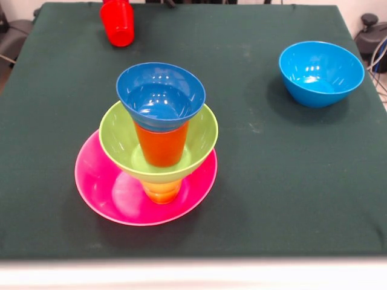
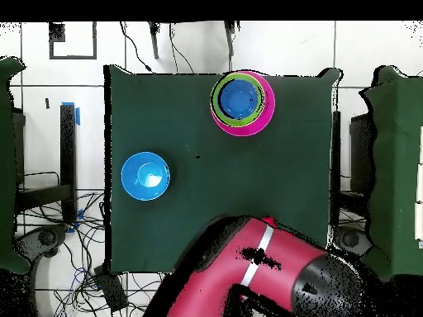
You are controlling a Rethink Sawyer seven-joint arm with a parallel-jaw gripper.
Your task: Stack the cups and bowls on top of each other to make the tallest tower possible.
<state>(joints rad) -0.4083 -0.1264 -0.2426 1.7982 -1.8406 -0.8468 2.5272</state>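
The tower (image 1: 158,145) stands near one surface (image 1: 272,181) edge: pink bowl (image 1: 103,187), yellow cup (image 1: 162,192), green bowl (image 1: 118,139), orange cup (image 1: 161,145), dark blue bowl (image 1: 160,96) on top, tilting slightly. Red cup (image 1: 118,23) is in view too; whether the tool grips it, cannot tell.

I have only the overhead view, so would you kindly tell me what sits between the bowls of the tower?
Observer: In the front view, a yellow-orange cup stands in the pink bowl and carries the green bowl.
Operator: Thank you. What holds up the dark blue bowl?
Observer: An orange cup standing inside the green bowl.
Operator: Is any cup left? The arm covers part of my view.
Observer: Yes, a red cup shows at the far edge of the table, well apart from the light blue bowl.
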